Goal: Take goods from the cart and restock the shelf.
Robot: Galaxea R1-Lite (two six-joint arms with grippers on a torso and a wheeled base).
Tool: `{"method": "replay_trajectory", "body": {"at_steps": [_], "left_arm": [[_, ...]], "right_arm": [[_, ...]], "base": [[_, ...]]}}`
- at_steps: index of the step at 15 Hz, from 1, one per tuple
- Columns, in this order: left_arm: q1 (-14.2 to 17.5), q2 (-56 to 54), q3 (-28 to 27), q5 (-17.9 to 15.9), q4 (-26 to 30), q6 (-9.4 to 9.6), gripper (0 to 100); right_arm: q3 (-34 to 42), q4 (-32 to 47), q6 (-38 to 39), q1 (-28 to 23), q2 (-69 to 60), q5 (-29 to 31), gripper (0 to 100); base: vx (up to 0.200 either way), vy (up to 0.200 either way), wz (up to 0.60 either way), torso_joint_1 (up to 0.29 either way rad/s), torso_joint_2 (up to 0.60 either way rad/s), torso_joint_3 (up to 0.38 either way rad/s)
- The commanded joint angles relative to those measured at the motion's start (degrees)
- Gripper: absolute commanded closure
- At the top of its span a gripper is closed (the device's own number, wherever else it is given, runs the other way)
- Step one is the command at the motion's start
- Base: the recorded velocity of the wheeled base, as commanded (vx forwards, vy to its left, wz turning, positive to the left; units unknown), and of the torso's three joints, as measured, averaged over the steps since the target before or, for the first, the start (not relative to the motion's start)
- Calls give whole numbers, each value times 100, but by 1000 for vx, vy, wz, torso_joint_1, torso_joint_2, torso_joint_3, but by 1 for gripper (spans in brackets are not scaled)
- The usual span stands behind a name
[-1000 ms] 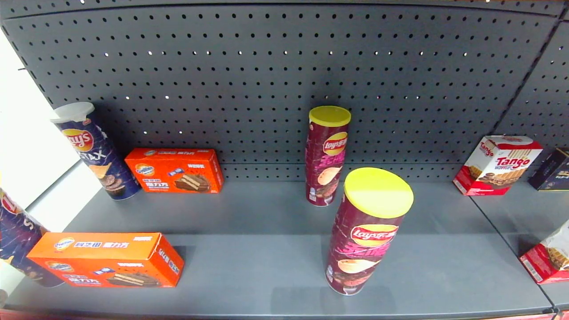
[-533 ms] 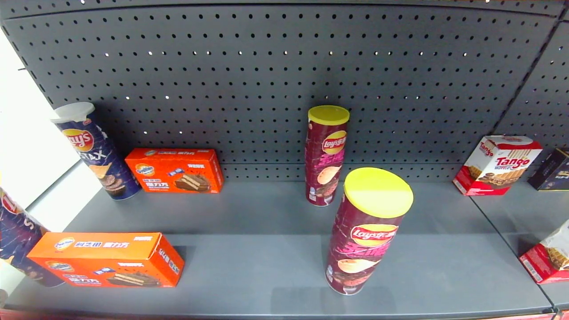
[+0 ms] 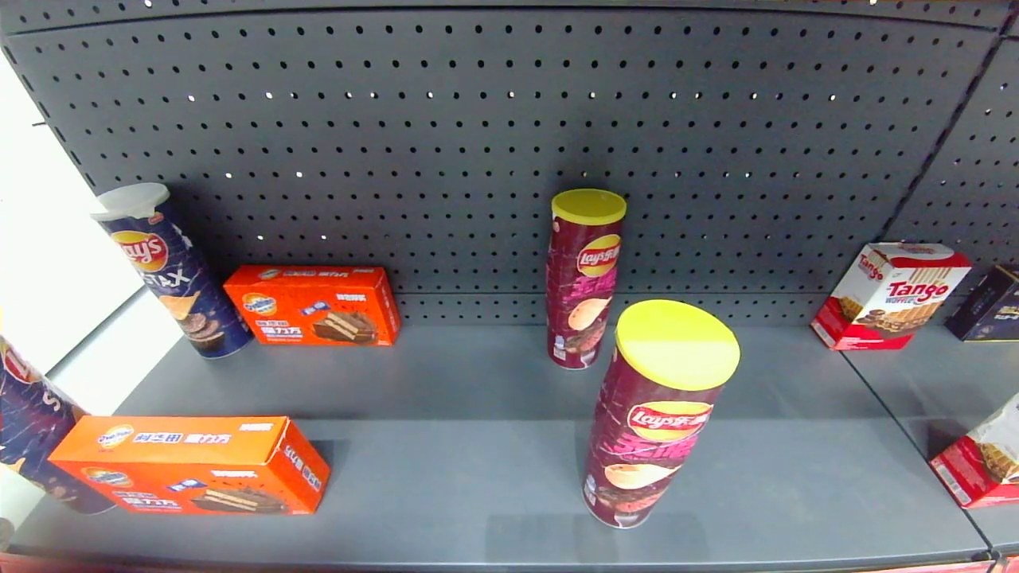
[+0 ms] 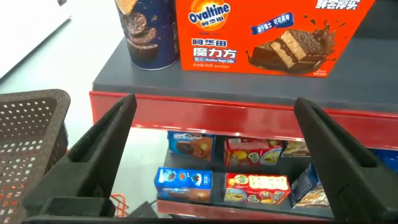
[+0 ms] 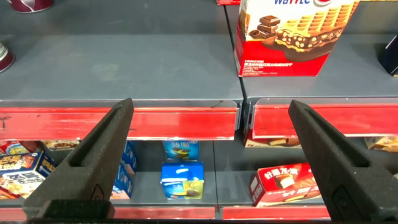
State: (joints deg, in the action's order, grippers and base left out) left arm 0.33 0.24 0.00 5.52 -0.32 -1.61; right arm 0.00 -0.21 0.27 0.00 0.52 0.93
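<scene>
On the grey shelf [image 3: 478, 469] stand two maroon chip cans with yellow lids, one near the front [image 3: 649, 422] and one by the pegboard [image 3: 585, 278]. Two orange wafer boxes lie at the left, one in front [image 3: 191, 465] and one behind [image 3: 314, 305]. A dark blue chip can [image 3: 163, 270] stands at the back left. My left gripper [image 4: 211, 162] is open below the shelf's front edge, under the front orange box [image 4: 267, 34]. My right gripper [image 5: 208, 155] is open and empty in front of the red shelf edge [image 5: 124, 121], near a red-and-white wafer box [image 5: 292, 34].
A red-and-white wafer box [image 3: 892, 294] and a dark box [image 3: 987, 302] sit on the neighbouring shelf at the right. A dark plastic basket [image 4: 28, 143] is beside my left gripper. Lower shelves hold several small snack boxes [image 4: 255, 186], [image 5: 183, 177].
</scene>
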Motion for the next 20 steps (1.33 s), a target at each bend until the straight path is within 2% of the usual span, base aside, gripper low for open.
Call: {"method": "replay_trajectory", "body": {"at_steps": [1, 20], "left_arm": [[2, 37, 0, -7, -3, 12, 0], [2, 37, 0, 1, -3, 12, 0]], "right_arm": [[0, 3, 0, 0, 9, 4, 0], [0, 3, 8, 0, 18, -14, 0]], "base": [[0, 0, 0, 0, 0, 0], [0, -21, 0, 2, 1, 0]]}}
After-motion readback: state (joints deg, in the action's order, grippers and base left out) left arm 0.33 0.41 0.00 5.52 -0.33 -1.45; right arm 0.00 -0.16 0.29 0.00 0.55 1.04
